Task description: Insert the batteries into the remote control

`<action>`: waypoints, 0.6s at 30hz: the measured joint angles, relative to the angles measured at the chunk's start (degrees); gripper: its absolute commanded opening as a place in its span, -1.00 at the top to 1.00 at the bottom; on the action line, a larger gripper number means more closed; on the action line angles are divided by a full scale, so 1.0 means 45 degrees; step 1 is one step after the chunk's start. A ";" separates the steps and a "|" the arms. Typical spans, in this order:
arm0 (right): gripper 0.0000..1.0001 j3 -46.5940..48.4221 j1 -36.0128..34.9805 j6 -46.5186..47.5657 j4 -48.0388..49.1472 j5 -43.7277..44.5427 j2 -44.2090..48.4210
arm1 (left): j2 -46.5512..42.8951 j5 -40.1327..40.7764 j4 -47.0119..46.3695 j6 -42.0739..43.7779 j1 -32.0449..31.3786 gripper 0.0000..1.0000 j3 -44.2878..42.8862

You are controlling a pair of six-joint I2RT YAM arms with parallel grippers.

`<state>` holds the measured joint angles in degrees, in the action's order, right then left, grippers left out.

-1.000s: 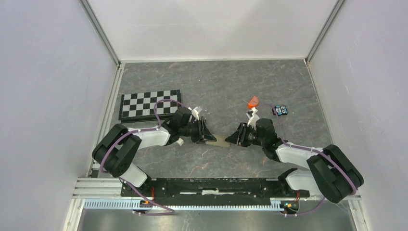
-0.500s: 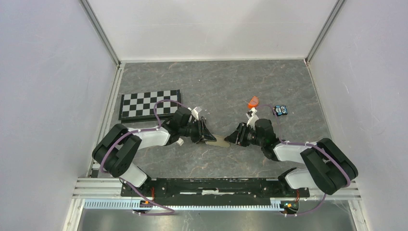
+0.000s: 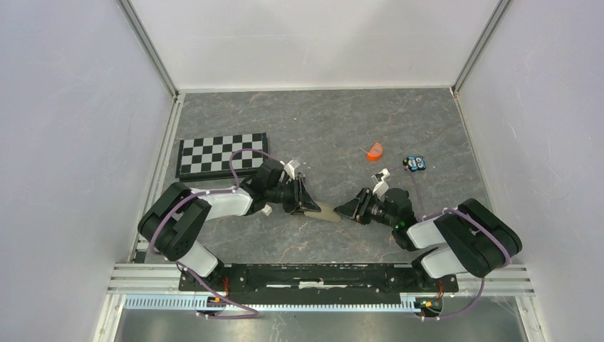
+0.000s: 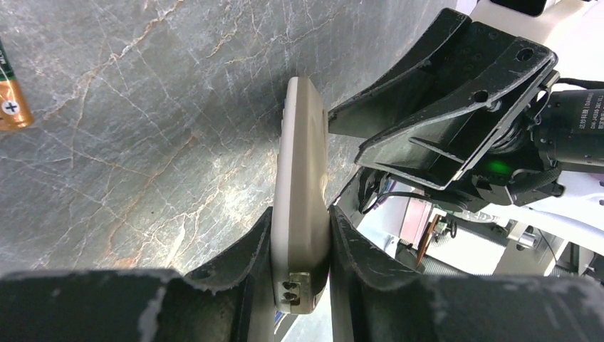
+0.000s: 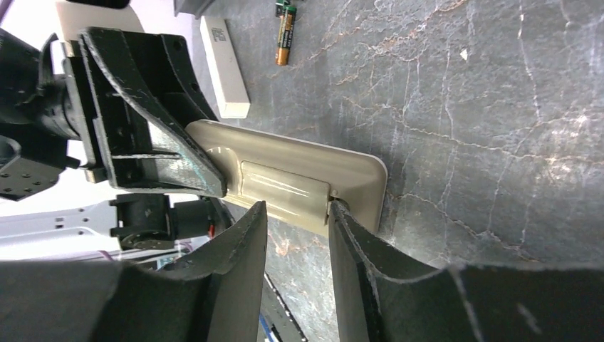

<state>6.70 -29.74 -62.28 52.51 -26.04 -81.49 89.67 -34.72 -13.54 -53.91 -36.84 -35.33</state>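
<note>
The remote control is tan-grey and lies between the two arms. My left gripper is shut on one end of it, seen edge-on there. In the right wrist view the remote's back shows its battery cover closed. My right gripper is open at the remote's free end, and one fingertip touches the cover's edge. In the top view the right gripper is just right of the remote. One battery, copper with green, lies on the table beyond; it also shows in the left wrist view.
A checkerboard lies at the back left. An orange piece and a small blue-black object lie at the back right. A white bar lies near the battery. Grey walls enclose the marbled table.
My right arm has folded nearer and its gripper has turned slightly. The remote's free end has swung a little nearer. The left gripper has kept its hold.
</note>
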 measured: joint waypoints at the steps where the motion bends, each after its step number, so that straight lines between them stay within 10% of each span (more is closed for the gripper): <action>1: 0.20 -0.0117 -0.0005 -0.0262 0.0350 0.0005 -0.0092 | 0.0019 -0.0039 0.0005 0.0000 -0.0010 0.96 0.0000; 18: 0.20 0.0296 -0.0015 0.0423 -0.0811 0.0670 0.0797 | -0.0019 0.0486 0.0408 -0.0015 0.0000 0.96 -0.0233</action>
<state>8.03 -29.80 -60.38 48.86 -23.03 -77.91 89.58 -32.53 -11.70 -53.98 -36.84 -36.38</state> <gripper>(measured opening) 0.404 0.337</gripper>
